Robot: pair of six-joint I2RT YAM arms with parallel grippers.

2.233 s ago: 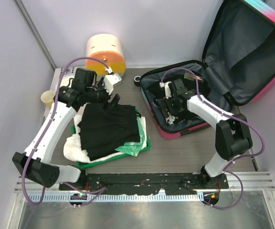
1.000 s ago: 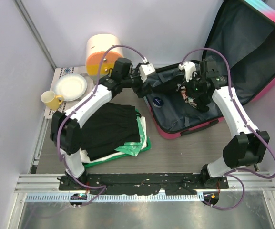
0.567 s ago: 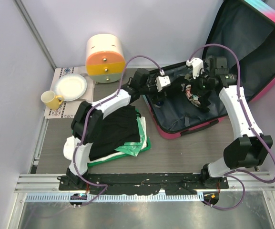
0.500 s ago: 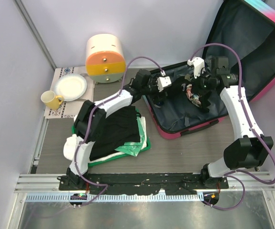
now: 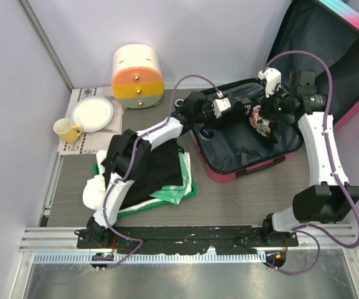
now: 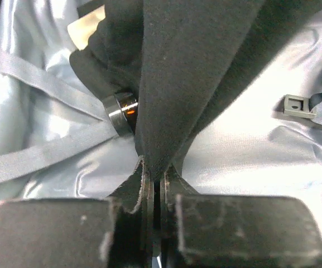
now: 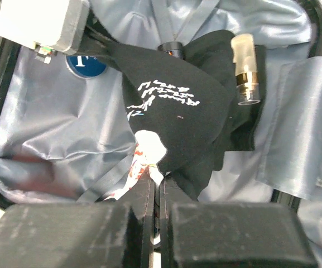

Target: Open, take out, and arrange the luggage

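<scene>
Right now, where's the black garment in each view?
Top external: black garment, upper middle, over the open luggage.
Left wrist: fills top centre, pinched in the left hand.
Right wrist: centre, white print showing, pinched in the right hand.
Shared landmark: the luggage's grey lining.

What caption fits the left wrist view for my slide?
Left gripper pinches a black garment above the grey lining of the luggage.

The left end effector [image 6: 154, 176] has left the clothes pile [image 5: 147, 168] near the table's left edge, reached into the luggage [image 5: 235, 170] and pinched shut on the black garment [image 7: 177, 106]. The right end effector [image 7: 156, 181], gripping the same garment, has risen toward the luggage's far edge.
</scene>
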